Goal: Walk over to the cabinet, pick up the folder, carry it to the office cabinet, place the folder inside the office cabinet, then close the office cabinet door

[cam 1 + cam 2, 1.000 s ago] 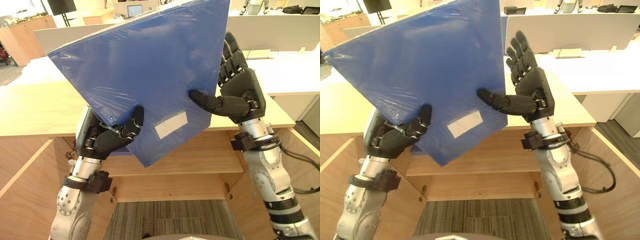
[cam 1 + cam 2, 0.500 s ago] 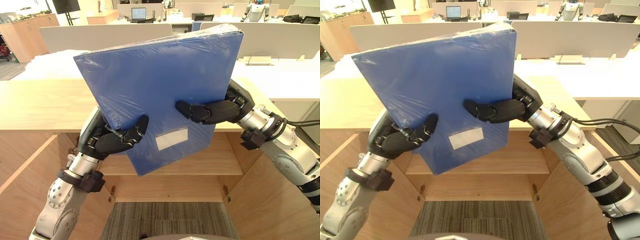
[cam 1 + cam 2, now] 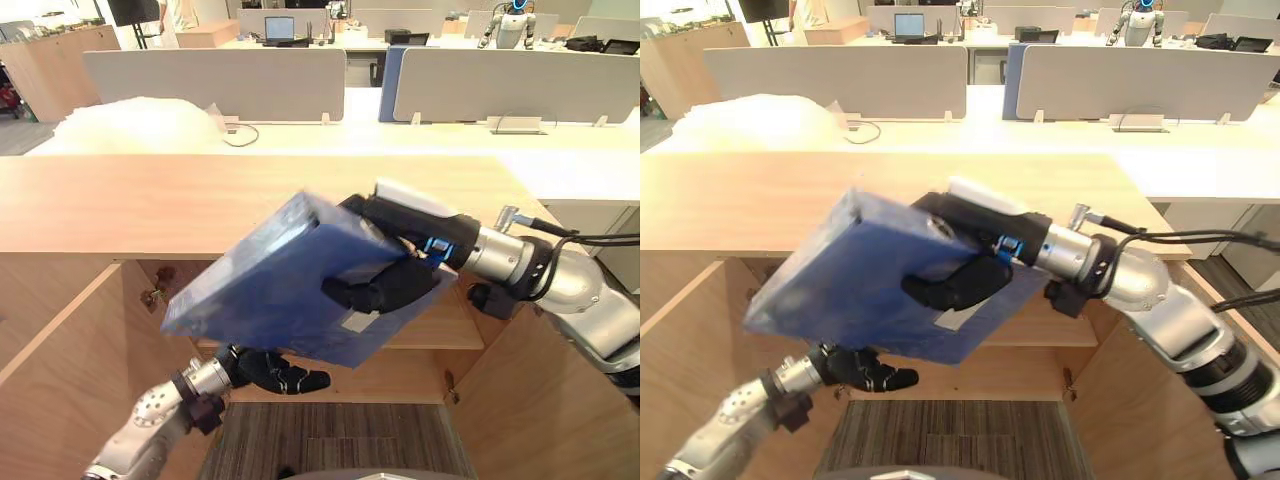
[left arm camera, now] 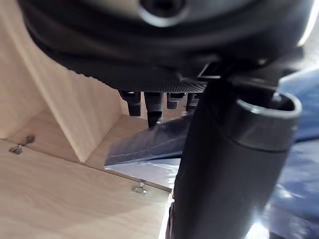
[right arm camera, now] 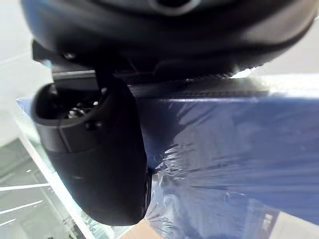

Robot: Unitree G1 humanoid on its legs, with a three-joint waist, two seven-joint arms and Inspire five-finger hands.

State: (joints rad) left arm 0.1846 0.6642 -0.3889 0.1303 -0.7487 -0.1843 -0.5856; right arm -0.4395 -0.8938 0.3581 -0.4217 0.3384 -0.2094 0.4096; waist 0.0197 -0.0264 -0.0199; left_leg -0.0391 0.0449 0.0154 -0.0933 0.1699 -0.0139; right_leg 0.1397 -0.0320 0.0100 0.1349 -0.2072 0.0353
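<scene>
The blue folder (image 3: 270, 300), wrapped in clear film with a white label, hangs tilted in front of the open office cabinet (image 3: 450, 320), one corner down to the left. My right hand (image 3: 385, 288) is shut on its right edge, thumb across the front face and fingers behind. The right wrist view has that thumb (image 5: 94, 164) pressed on the folder (image 5: 224, 149). My left hand (image 3: 272, 372) sits under the folder's lower edge, open and apart from it. Its fingers (image 4: 152, 107) point to the right, across the cabinet opening.
A wide wooden counter (image 3: 150, 200) tops the cabinet. Its left door (image 3: 60, 360) and right door (image 3: 540, 400) stand open toward me. White desks with grey dividers (image 3: 215, 85) and a heap of white plastic (image 3: 135, 125) lie beyond. Striped carpet (image 3: 340, 440) is below.
The folder has swung down from upright above the counter to a low tilt before the cabinet opening. My left hand let go and dropped beneath it; my right hand curled round it.
</scene>
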